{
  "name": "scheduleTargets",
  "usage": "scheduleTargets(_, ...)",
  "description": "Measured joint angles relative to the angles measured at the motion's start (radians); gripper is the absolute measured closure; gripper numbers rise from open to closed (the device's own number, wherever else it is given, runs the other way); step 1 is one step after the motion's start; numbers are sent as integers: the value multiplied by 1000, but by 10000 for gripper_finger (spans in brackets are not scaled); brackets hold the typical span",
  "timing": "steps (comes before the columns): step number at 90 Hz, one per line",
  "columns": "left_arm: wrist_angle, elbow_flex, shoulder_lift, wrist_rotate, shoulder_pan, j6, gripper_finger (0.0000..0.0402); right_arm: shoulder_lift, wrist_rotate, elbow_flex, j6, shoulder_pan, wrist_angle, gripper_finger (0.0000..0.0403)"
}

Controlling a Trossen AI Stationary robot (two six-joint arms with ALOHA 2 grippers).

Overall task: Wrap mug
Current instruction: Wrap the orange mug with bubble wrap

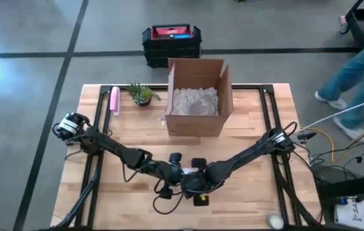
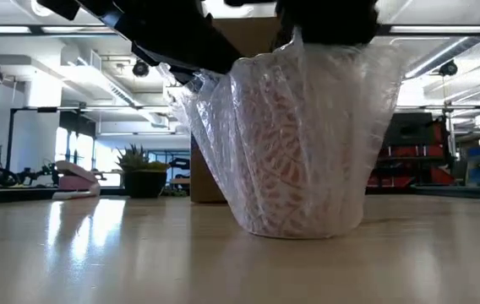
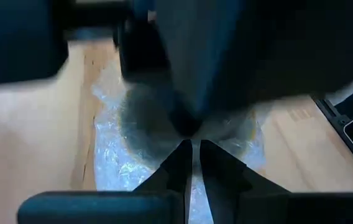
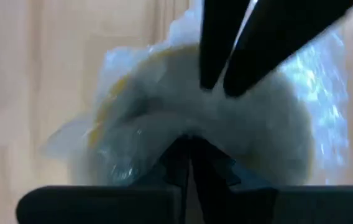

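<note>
My left end effector [image 3: 191, 163] has its fingers pinched nearly together on the gathered bubble wrap [image 2: 299, 135], and my right end effector [image 4: 186, 155] is likewise closed on the film from the opposite side, both meeting over the mug [image 4: 207, 124] near the front middle of the tabletop [image 1: 246, 205]. The low view shows the wrapped bundle standing upright on the wood, wrap flaring out at the top where I hold it. I judge the film light, soft and springy, likely to unfold if released, and a little slick on the fingers; the mug inside should be stiff, fairly heavy and breakable. I would keep hold of the bunched film above the rim, never lift by it alone.
</note>
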Motion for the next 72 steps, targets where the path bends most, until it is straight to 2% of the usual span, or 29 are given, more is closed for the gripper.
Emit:
scheduleTargets(51,-9,-1,0,0,0,0,381,-104,-22,97,15,2,-90,395)
scheduleTargets(72,-10,-1,0,2,0,3,381,-100,-116,78,19,6,-67,395)
